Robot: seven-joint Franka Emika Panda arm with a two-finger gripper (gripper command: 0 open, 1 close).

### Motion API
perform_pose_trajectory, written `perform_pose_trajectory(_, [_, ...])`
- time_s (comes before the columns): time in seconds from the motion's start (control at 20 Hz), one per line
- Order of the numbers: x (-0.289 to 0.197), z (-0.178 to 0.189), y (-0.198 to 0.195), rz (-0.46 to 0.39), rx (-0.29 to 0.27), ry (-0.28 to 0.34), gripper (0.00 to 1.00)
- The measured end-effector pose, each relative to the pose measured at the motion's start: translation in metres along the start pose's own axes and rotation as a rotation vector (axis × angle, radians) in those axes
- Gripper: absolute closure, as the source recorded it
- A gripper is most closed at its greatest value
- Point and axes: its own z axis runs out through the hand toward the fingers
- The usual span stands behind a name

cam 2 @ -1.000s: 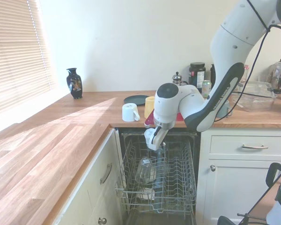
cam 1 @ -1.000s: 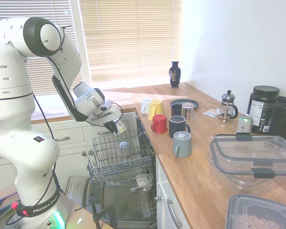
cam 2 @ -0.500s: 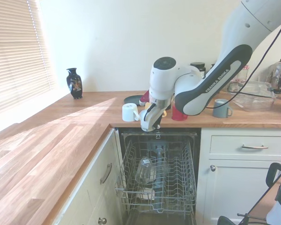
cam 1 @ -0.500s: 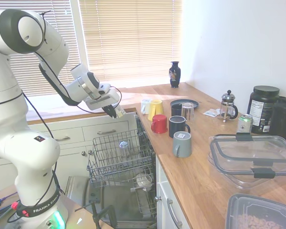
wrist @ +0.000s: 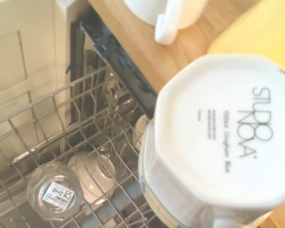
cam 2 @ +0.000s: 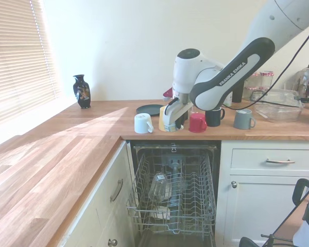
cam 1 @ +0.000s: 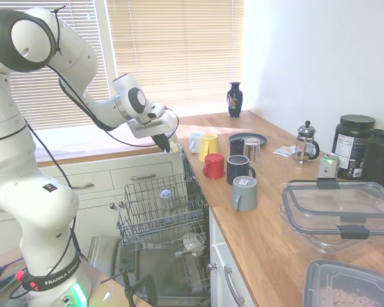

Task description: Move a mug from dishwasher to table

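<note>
Mug, white ceramic (wrist: 218,142), clamped base-up in my gripper (cam 2: 171,116), hangs at the wooden table (cam 2: 92,128) edge, clear of the dishwasher's wire rack (cam 2: 172,195).

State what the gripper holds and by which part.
The gripper holds a white mug, base facing the wrist camera, above the table edge. Which part it grips cannot be told.
</note>
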Motion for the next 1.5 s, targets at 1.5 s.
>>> perform_pose_trajectory(1.5, [0.056, 0.074, 0.061, 0.154, -0.006, -0.151, 1.00])
